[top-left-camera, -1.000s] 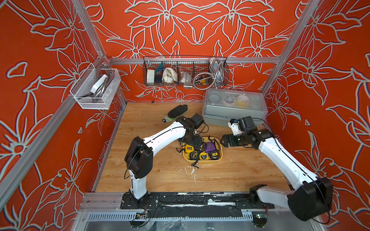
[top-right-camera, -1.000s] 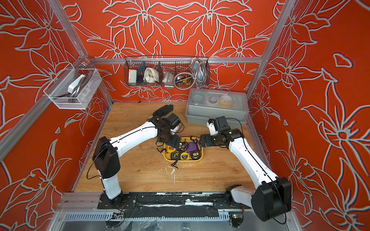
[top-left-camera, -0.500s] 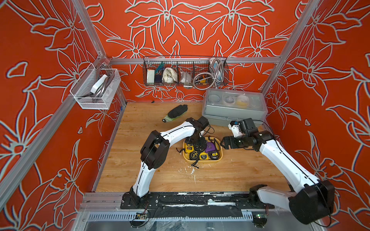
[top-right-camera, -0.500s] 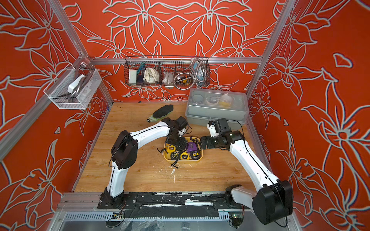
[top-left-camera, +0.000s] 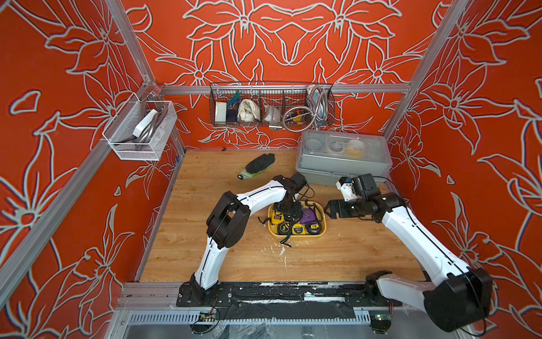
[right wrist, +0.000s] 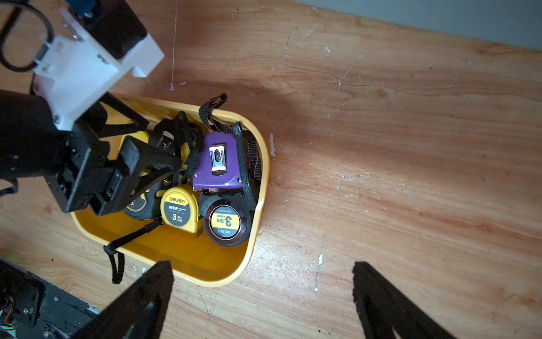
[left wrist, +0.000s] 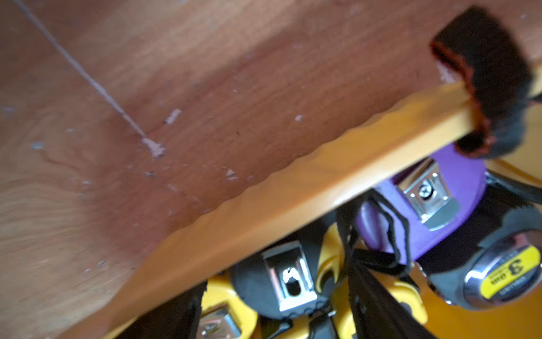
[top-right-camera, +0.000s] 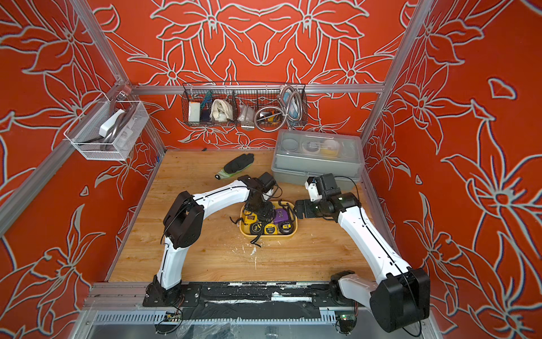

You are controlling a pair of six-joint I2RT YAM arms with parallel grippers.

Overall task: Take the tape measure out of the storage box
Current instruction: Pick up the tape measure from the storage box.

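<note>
The storage box (top-left-camera: 296,235) (top-right-camera: 269,235) (right wrist: 259,205) is a shallow yellow tray on the wooden table, holding several tape measures with black wrist straps. My left gripper (top-left-camera: 289,212) (top-right-camera: 261,212) (right wrist: 168,146) reaches down into its far left part. Its jaws stand either side of a black-and-yellow tape measure (left wrist: 289,281) with a metal belt clip, and a gap still shows beside one finger (left wrist: 176,317). A purple tape measure (right wrist: 217,161) (left wrist: 440,205) lies next to it. My right gripper (top-left-camera: 330,210) (right wrist: 262,267) hangs open and empty at the tray's right end.
A grey lidded case (top-left-camera: 343,161) stands at the back right, close behind the right wrist. A black glove (top-left-camera: 259,164) lies behind the tray. Wire baskets (top-left-camera: 271,105) hang on the back wall and a white mesh one (top-left-camera: 140,132) on the left wall. Straps drape over the tray rim.
The left arm's elbow has swung up and to the right while its gripper came down into the tray, and its jaws have narrowed. The right arm has hardly moved.
</note>
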